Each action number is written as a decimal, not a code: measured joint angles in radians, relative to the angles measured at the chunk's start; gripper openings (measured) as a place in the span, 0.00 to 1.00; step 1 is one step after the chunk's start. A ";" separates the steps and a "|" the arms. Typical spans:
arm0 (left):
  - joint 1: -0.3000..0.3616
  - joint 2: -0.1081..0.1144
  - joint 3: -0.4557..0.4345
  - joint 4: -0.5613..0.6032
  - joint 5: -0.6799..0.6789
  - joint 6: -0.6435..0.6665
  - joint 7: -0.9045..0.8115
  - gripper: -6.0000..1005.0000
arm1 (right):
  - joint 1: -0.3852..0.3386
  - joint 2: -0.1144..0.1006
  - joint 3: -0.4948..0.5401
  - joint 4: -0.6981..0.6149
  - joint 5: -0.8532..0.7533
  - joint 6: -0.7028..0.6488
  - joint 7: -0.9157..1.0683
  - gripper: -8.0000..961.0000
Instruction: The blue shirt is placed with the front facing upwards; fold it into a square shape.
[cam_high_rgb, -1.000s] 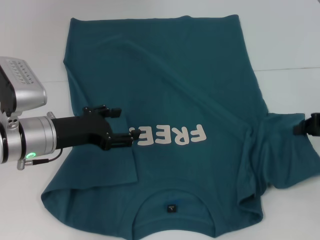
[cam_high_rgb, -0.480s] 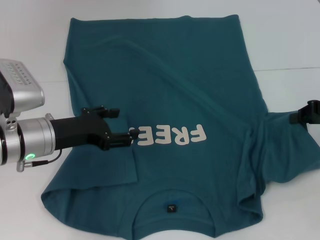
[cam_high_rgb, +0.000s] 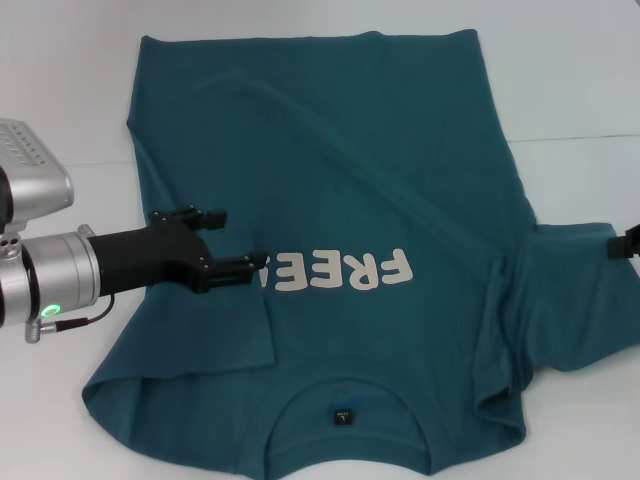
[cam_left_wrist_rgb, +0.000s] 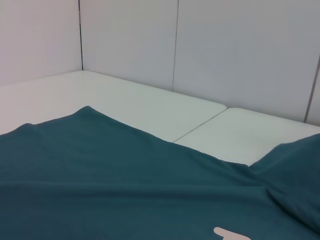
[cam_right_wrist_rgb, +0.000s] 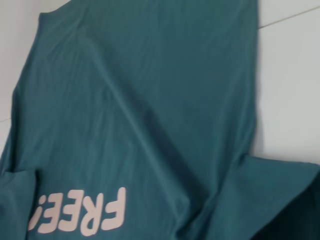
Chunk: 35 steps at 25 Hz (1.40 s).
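The blue shirt (cam_high_rgb: 350, 170) lies front up on the white table, its white "FREE" letters (cam_high_rgb: 340, 271) facing away from me and the collar label (cam_high_rgb: 343, 416) nearest me. Its left sleeve is folded in over the body, with the fold's edge beside the letters. My left gripper (cam_high_rgb: 238, 238) hovers over that folded part, open and holding nothing. The other sleeve (cam_high_rgb: 575, 290) is drawn up by its end at the right. Only a sliver of my right gripper (cam_high_rgb: 627, 243) shows at the right edge, gripping that sleeve's edge. The right wrist view looks down on the shirt (cam_right_wrist_rgb: 145, 100) and the letters (cam_right_wrist_rgb: 80, 212).
The white table (cam_high_rgb: 70, 90) runs round the shirt, with a seam between two tabletops (cam_high_rgb: 580, 138) at the right. In the left wrist view, grey wall panels (cam_left_wrist_rgb: 225, 50) stand behind the table's far edge.
My left gripper has drawn back a little to the left, away from the letters. The right gripper has slid further toward the right edge. The right sleeve has shifted with it; the rest of the shirt lies as before.
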 joint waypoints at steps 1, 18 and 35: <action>0.000 0.000 -0.002 0.000 0.000 0.000 0.000 0.84 | -0.006 0.000 0.002 -0.005 0.000 0.001 0.002 0.01; -0.003 -0.002 -0.004 0.004 0.000 -0.012 0.004 0.84 | -0.025 -0.011 0.049 -0.087 -0.029 -0.031 0.051 0.01; -0.007 -0.001 -0.001 0.006 0.000 -0.012 0.008 0.84 | 0.010 -0.012 0.071 -0.226 -0.031 -0.136 0.098 0.01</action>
